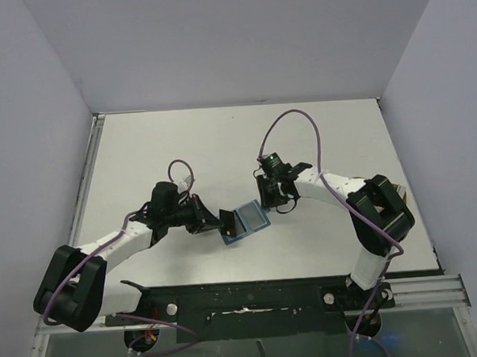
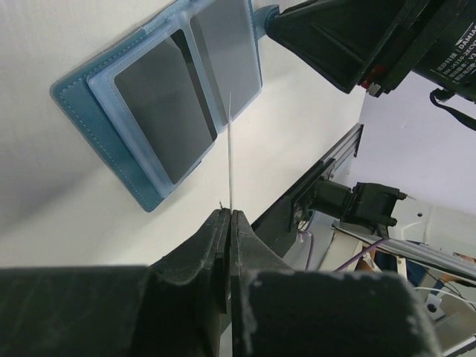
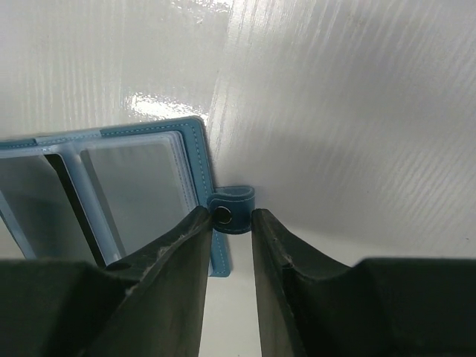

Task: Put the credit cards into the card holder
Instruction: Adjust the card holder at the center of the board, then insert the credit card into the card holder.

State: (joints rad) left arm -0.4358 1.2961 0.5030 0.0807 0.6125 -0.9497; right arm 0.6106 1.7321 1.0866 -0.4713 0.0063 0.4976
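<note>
The card holder [image 1: 247, 221] lies open on the white table, teal outside and lighter blue inside, with clear slots facing up [image 2: 160, 111] [image 3: 141, 193]. My left gripper [image 1: 218, 222] [image 2: 230, 213] is shut on a credit card [image 2: 230, 149], seen edge-on as a thin line that reaches over the holder's open slots. My right gripper [image 1: 271, 204] [image 3: 229, 213] stands at the holder's right edge, its jaws either side of the snap tab [image 3: 239, 197]. Both fingers touch the tab, holding it between them. No other credit cards show.
A black and metal rail [image 1: 310, 291] with the arm bases runs along the near table edge. Lilac walls [image 1: 24, 119] enclose the table on the left, back and right. Purple cables loop above both arms.
</note>
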